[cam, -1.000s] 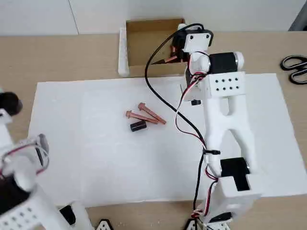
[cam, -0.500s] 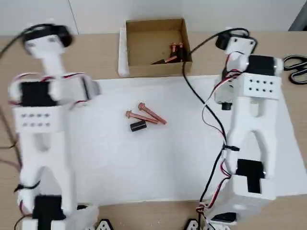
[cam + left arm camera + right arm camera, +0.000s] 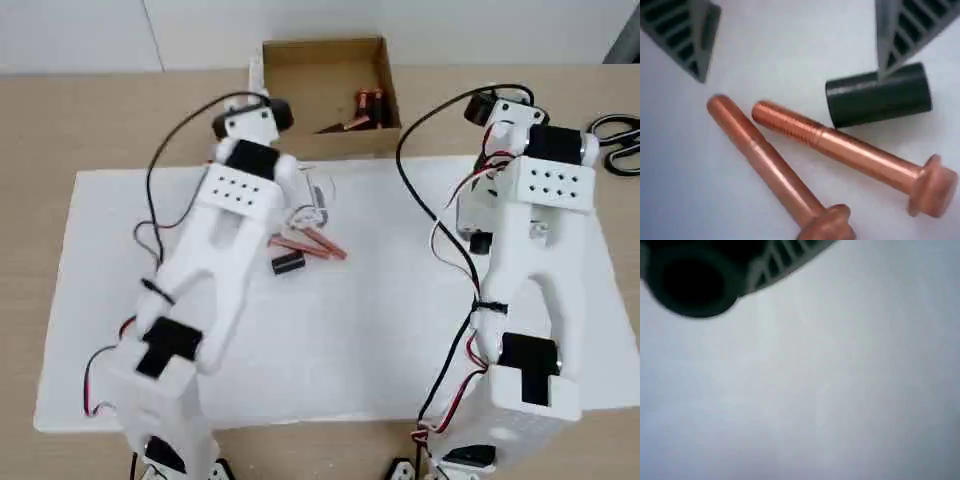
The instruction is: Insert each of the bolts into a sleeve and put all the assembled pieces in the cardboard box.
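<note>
two bolts (image 3: 322, 243) partly hidden beneath spread left end effector (image 3: 790, 74); right end effector (image 3: 476, 228) pinching blurred sleeve (image 3: 692, 282)

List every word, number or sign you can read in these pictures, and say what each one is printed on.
There is none to read. The cardboard box, the bolts, the sleeve and the white sheet show no legible words, numbers or signs.
</note>
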Controlling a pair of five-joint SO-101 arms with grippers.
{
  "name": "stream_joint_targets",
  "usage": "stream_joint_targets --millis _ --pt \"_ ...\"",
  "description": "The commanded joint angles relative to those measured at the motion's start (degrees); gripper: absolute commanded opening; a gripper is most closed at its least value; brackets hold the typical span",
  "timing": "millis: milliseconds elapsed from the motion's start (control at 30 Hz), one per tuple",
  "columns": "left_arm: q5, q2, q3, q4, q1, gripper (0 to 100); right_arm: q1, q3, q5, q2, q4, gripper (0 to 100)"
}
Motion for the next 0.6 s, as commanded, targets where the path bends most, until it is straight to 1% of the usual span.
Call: stream_joint_targets --millis 0,100,200,567 --pt "6.5 5.7 -5.8 -2.0 0.6 21 0.1 -0.2 -0.8 -3.9 0.0 0.5" --pt "8.9 10.6 -10.2 -1.8 0.6 21 0.1 -0.2 -0.8 -3.9 0.0 0.5" --pt "9.2 14.2 -12.8 -1.8 1.0 21 0.1 -0.2 -0.8 -3.9 0.0 0.5" --pt "9.2 19.4 -15.3 -2.7 1.6 21 0.1 -0.2 -0.8 -3.6 0.0 0.5"
